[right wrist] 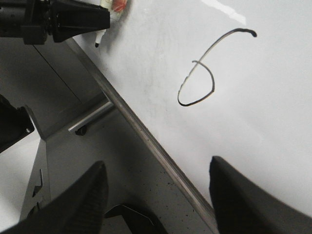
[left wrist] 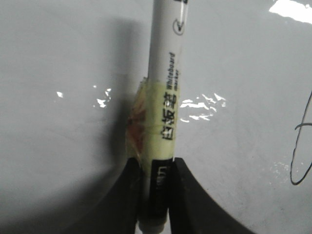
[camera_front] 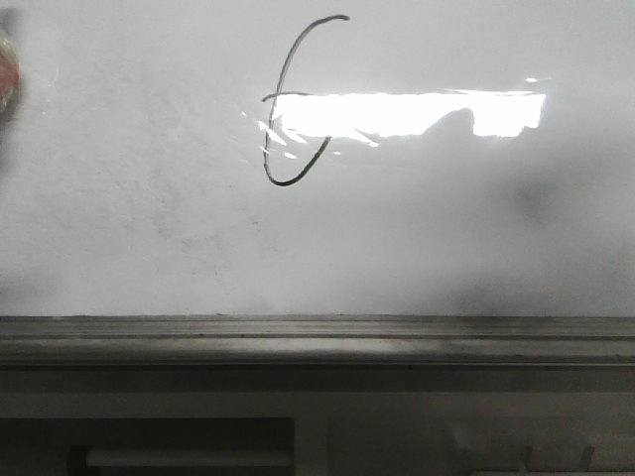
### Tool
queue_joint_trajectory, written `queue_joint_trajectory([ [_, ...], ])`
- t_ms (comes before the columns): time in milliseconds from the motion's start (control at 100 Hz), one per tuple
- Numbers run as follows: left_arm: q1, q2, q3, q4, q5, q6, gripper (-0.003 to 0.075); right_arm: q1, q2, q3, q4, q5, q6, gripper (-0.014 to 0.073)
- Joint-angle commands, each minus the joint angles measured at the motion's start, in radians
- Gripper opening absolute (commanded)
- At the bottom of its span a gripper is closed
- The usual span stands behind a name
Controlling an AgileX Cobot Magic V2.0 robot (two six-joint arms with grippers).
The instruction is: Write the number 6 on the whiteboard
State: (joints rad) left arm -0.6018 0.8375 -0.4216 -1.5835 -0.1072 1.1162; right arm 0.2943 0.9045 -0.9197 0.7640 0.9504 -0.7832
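A bright rectangular glare patch (camera_front: 417, 114) sits in the upper middle of the front view and reaches toward the right. At the upper left edge of that frame a blurred pale and red object (camera_front: 8, 69) shows only in part. Along the bottom left lies a dark recess (camera_front: 149, 436) with a pale bar (camera_front: 189, 458) inside it.

The left wrist view shows a white marker (left wrist: 165, 73) printed with black lettering. A band of yellowish tape (left wrist: 158, 122) is wrapped round its barrel.

In the right wrist view a short metal rod (right wrist: 92, 117) juts over a grey speckled surface (right wrist: 146, 190).
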Motion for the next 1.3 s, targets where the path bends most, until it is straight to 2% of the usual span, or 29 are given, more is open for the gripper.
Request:
queue_joint_trajectory([
  [0,-0.003,0.02,-0.036,0.022,-0.005,-0.003,-0.002,-0.007,-0.018,-0.007,0.042,-0.057,-0.012,0.0405],
  [320,-0.003,0.043,-0.047,0.036,-0.011,-0.003,0.0001,-0.007,-0.018,-0.001,0.042,-0.069,-0.012,0.0405],
  [440,-0.003,0.043,-0.047,0.038,-0.015,-0.003,0.013,-0.007,-0.018,-0.001,0.042,-0.079,-0.012,0.0405],
  [560,-0.003,0.043,-0.047,0.038,-0.024,-0.003,0.034,-0.007,-0.018,-0.001,0.042,-0.086,-0.012,0.0405],
  [630,-0.003,0.043,-0.047,0.038,-0.031,-0.003,0.043,-0.007,-0.018,-0.001,0.037,-0.093,-0.012,0.0405],
  [750,-0.003,0.015,-0.047,0.062,-0.039,0.001,0.0506,-0.007,-0.018,-0.001,0.025,-0.103,-0.012,0.0405],
  [980,-0.003,-0.12,-0.045,0.1,0.006,0.075,0.0508,-0.007,-0.072,0.001,0.004,-0.113,-0.01,0.0402],
  [1050,-0.003,-0.177,-0.045,0.1,0.039,0.112,0.0504,-0.007,-0.104,0.015,0.004,-0.142,-0.003,0.0367],
  [1120,-0.003,-0.233,-0.045,0.1,0.09,0.143,0.0487,-0.007,-0.143,0.04,0.004,-0.178,0.003,0.0283],
  [1210,-0.003,-0.295,-0.045,0.113,0.153,0.157,0.044,-0.007,-0.201,0.095,0.015,-0.248,0.003,0.0126],
  [1290,-0.003,-0.342,-0.045,0.165,0.211,0.157,0.0335,-0.007,-0.266,0.175,0.02,-0.335,0.003,-0.0044],
])
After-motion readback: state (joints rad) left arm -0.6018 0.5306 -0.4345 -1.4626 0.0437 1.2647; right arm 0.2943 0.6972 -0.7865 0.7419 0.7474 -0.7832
